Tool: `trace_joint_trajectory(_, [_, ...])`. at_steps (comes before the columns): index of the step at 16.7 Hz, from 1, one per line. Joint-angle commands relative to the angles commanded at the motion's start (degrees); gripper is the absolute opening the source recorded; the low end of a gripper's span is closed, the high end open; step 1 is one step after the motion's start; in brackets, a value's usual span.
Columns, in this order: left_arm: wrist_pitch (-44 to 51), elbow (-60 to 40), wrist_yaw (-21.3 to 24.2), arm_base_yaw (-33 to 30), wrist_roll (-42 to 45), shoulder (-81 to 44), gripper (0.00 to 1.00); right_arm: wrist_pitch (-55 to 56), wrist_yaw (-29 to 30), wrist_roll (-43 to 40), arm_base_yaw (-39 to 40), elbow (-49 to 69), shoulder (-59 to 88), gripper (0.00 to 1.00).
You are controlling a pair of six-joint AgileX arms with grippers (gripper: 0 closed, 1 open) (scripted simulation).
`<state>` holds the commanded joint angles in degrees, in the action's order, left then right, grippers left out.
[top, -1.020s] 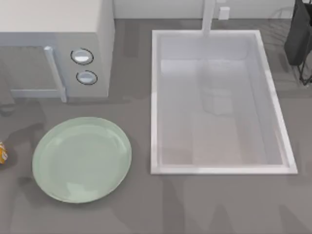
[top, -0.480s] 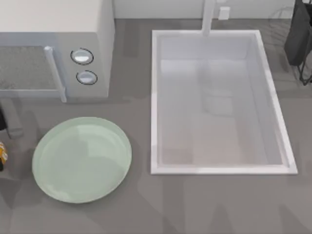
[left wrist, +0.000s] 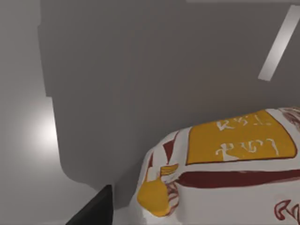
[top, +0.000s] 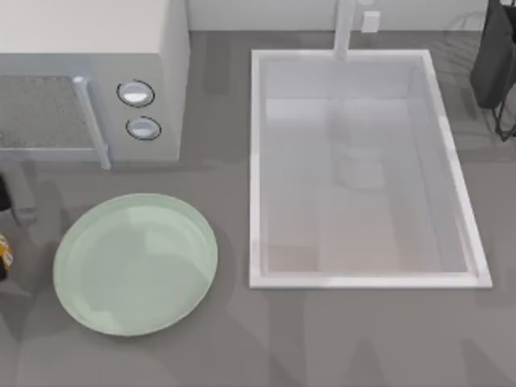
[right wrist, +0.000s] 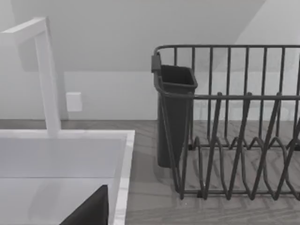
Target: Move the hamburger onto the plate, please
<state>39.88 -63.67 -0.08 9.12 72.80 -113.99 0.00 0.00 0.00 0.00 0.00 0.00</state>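
One hamburger (top: 4,256) lies left of the plate (top: 135,264), nearest our left gripper (top: 3,193). Our fingers' state we cannot tell.

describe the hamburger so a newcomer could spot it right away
Start at the microwave on the table's left, then drop to the mint-green plate before it. The hamburger sits left of the plate at the picture's edge: small, orange-yellow, wrapped in white paper with red print.

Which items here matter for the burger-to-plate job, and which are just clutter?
Job items:
- hamburger, at the table's left edge, off the plate
- plate, nothing on it
- left gripper, beside the hamburger

Just lying about:
- microwave
- sink
- faucet
- dish rack
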Motion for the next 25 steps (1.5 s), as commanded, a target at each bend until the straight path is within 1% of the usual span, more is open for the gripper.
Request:
trace_joint_trajectory(13, [0.0,0.0,0.0,0.0,0.0,0.0,0.02,0.0,0.0,0.0,0.0,0.0,0.0,1.00])
trace_joint_trajectory(14, [0.0,0.0,0.0,0.0,0.0,0.0,0.00,0.0,0.0,0.0,0.0,0.0,0.0,1.00])
trace_joint_trajectory(21, [0.0,0.0,0.0,0.0,0.0,0.0,0.00,0.0,0.0,0.0,0.0,0.0,0.0,1.00])
trace_joint_trajectory(22, [4.2,-0.4,-0.4,0.4,-0.5,3.9,0.00,0.0,0.0,0.0,0.0,0.0,0.0,1.00])
trace_joint_trajectory(25, [5.1,0.2,-1.1,0.3,-0.2,4.7,0.00,0.0,0.0,0.0,0.0,0.0,0.0,1.00])
